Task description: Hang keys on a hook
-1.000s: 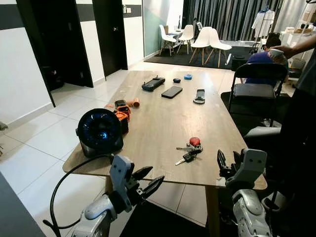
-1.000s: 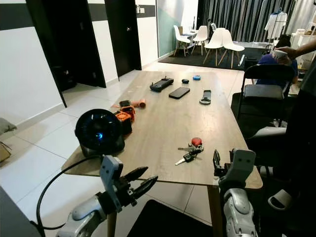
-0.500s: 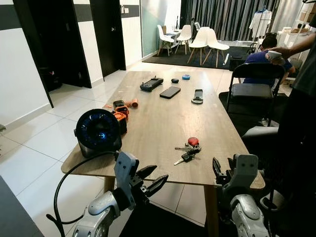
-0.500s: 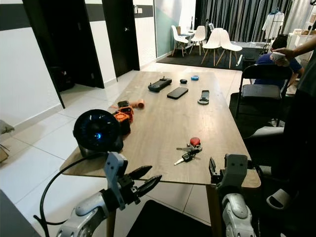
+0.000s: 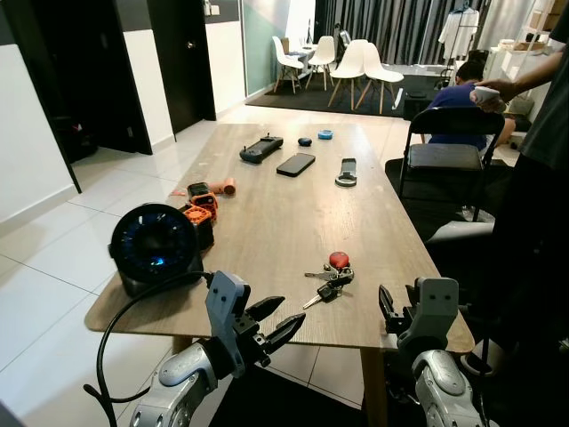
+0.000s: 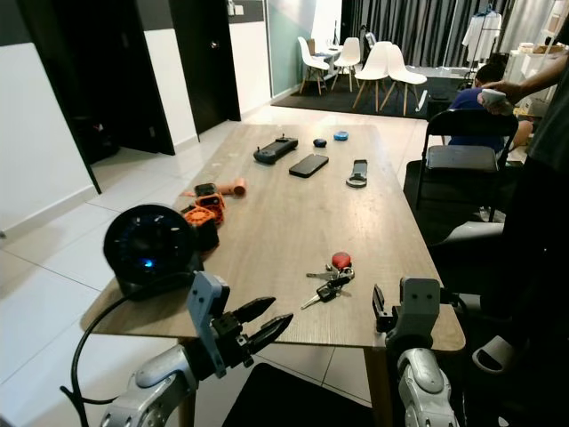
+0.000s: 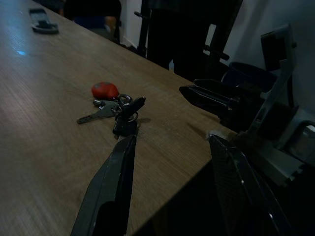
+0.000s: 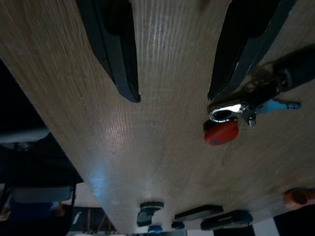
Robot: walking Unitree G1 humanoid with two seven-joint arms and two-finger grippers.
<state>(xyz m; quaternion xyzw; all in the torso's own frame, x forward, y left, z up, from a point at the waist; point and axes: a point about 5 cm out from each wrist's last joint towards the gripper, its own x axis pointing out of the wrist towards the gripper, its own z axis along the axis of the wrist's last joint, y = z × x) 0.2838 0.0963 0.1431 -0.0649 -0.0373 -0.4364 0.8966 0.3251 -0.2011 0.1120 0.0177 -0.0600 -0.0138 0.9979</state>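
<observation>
**Inspector:** What has changed in the last second?

**Assistant:** The whole view has shifted, so the camera moved; the robot has come closer to the near edge of the table [image 5: 267,240]. The left gripper [image 5: 277,322] is still held out low in front of that edge, fingers spread apart and holding nothing. The right gripper [image 6: 380,313] has stayed raised at the near right corner; the right wrist view shows its two fingers parted over the wood, also empty.

**Inspector:** And the keys?

**Assistant:** The keys [image 5: 327,277], with a red fob, lie flat on the table near the front edge, between the two grippers and nearer the right one. They are not yet picked up. My judgement: the approach is nearly done and a grasp comes next.

**Inspector:** Surroundings?

**Assistant:** At the near left stands a round black fan [image 5: 153,247], its cable trailing off the edge past the left arm, with an orange tool [image 5: 201,207] just behind it. Farther off lie a phone [image 5: 295,164] and a controller [image 5: 260,148]. A folding chair [image 5: 437,160] stands at the right side, and a person [image 5: 533,178] is close to the right arm. I cannot make out a hook.
</observation>
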